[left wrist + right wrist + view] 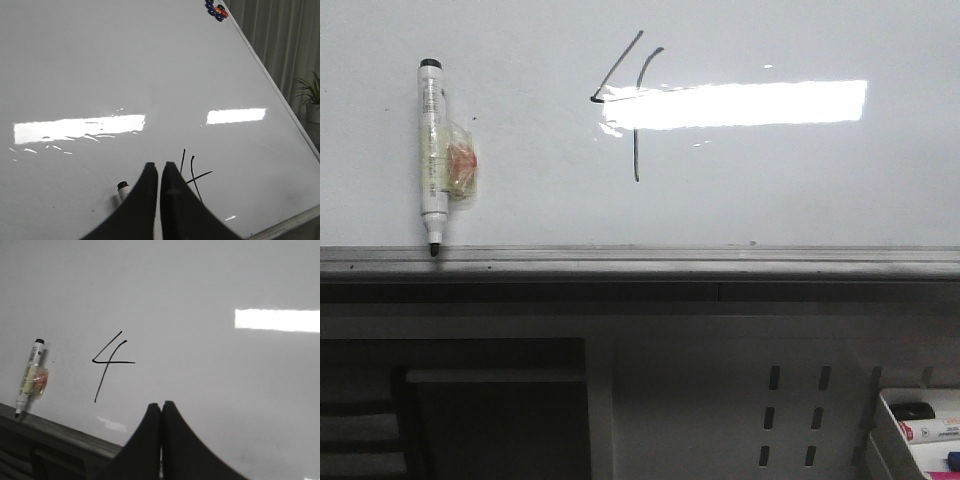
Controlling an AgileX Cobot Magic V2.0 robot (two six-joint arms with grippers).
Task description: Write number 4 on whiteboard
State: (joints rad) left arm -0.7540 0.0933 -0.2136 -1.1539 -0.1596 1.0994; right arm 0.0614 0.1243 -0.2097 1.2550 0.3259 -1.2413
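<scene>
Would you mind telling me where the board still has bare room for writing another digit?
The whiteboard is bare right of the number 4, and between it and the marker. The far-left edge by the marker is tight.

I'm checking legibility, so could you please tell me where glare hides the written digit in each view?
Front view: a bright rectangular light reflection washes out the crossbar of the thin black hand-drawn number 4 on the large glossy white whiteboard. Right wrist view: glare sits apart, digit fully clear. Left wrist view: reflections lie above the digit.
</scene>
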